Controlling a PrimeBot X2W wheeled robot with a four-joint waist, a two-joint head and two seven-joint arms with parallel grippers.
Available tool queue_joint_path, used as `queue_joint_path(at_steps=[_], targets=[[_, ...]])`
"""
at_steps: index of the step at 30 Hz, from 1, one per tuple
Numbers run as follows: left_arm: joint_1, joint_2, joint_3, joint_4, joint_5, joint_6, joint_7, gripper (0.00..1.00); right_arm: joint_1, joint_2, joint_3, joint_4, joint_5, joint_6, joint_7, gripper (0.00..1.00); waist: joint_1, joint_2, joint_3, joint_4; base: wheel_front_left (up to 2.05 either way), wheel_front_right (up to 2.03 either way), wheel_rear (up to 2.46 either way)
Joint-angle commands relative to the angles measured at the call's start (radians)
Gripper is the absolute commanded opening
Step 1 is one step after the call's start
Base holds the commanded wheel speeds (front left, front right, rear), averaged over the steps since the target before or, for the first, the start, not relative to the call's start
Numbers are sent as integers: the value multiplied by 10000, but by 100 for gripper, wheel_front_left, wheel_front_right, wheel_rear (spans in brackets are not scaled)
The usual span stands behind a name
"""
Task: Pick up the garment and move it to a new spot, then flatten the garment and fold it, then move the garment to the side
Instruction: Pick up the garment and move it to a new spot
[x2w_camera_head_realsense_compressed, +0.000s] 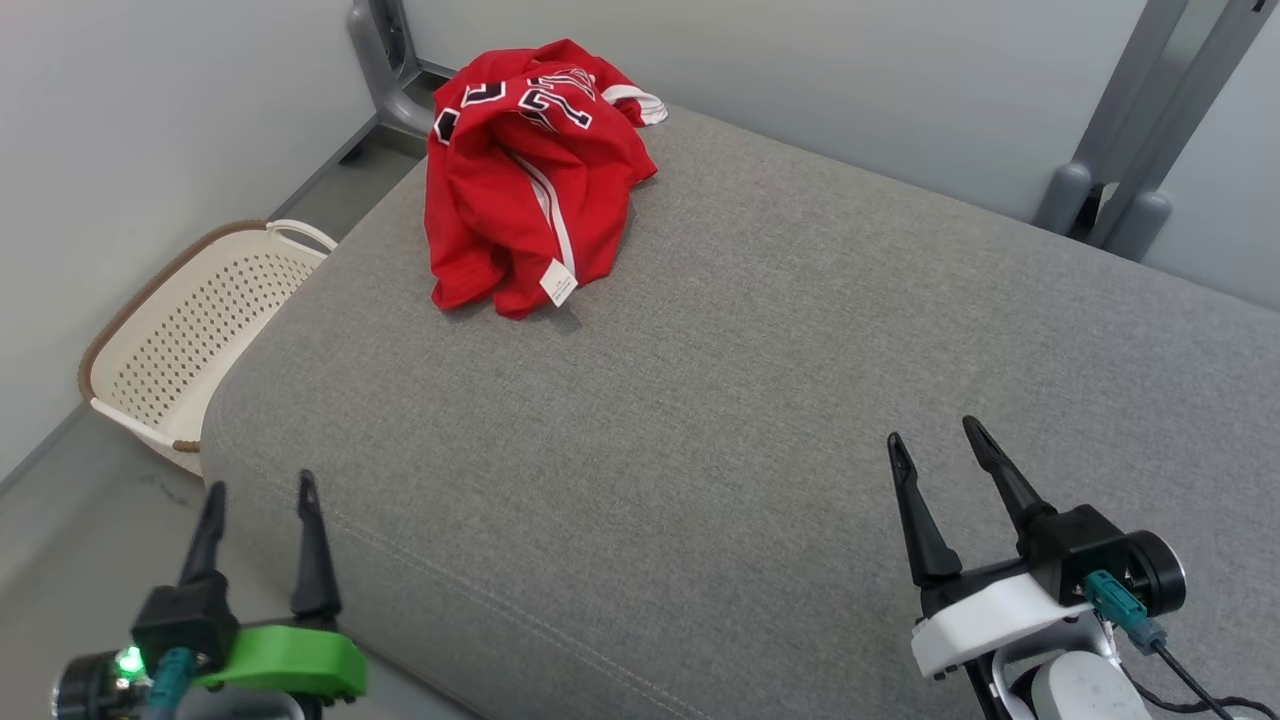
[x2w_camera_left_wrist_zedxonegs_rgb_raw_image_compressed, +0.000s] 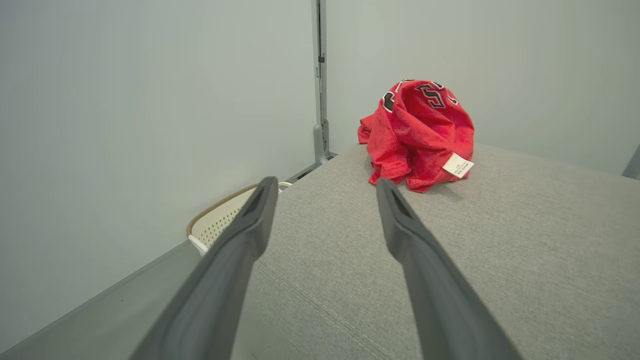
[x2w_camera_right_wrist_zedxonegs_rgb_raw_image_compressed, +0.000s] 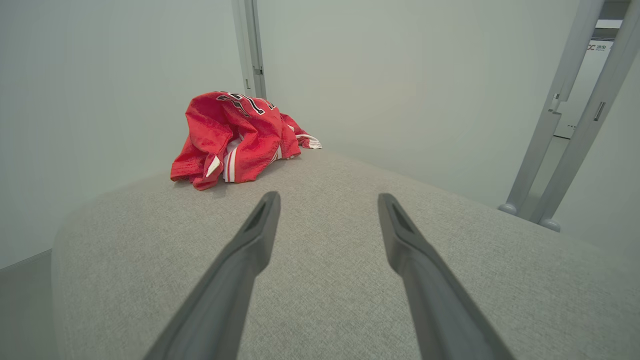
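Two grippers with fingers spread wide, nothing between them. Left gripper (x2w_camera_head_realsense_compressed: 260, 485) at the near left corner of the grey cushion (x2w_camera_head_realsense_compressed: 700, 400), right gripper (x2w_camera_head_realsense_compressed: 932, 430) above its near right part.

Heaped at the far left corner, well apart from both: red garment (x2w_camera_head_realsense_compressed: 530, 170), crumpled, white-trimmed, with black-and-white lettering on top and a white label hanging toward the near side. On the floor just beside the left edge: pale perforated basket (x2w_camera_head_realsense_compressed: 180, 330).

By the look of it, the very first step, the pickup. Nothing lifted, flattened or folded yet.

Next, most likely:
- reach across the cushion to the far left corner
- come down on a raised ridge of cloth and close on several layers
- lift clear, then carry toward the open middle

Worth guarding against: pinching a single loose layer, with the rest dragging or slipping off toward the basket.
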Motion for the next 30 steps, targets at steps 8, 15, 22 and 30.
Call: queue_joint_path(at_steps=[8, 15, 22, 30], targets=[[-2557, 1586, 1004, -559, -144, -590, 47, 100, -623, -45, -28, -1190, -663, -4, -33, 100, 0, 0, 1524, -1558, 0, 0, 0], [-5590, 3255, 1348, -285, -341, -1215, 973, 100, -1239, -45, -171, -1981, -1384, -4, 69, 100, 0, 0, 3053, -2657, 0, 0, 0], [-8024, 4099, 1241, 1367, -909, -1566, 1883, 100, -1720, -40, -416, -2651, -1946, -4, 431, 100, 0, 0, 4387, -3247, 0, 0, 0], [-9215, 4197, 404, 4299, -1212, -1742, 2927, 100, -2040, -31, -890, -3449, -2093, -6, 834, 100, 0, 0, 5448, -3643, 0, 0, 0]])
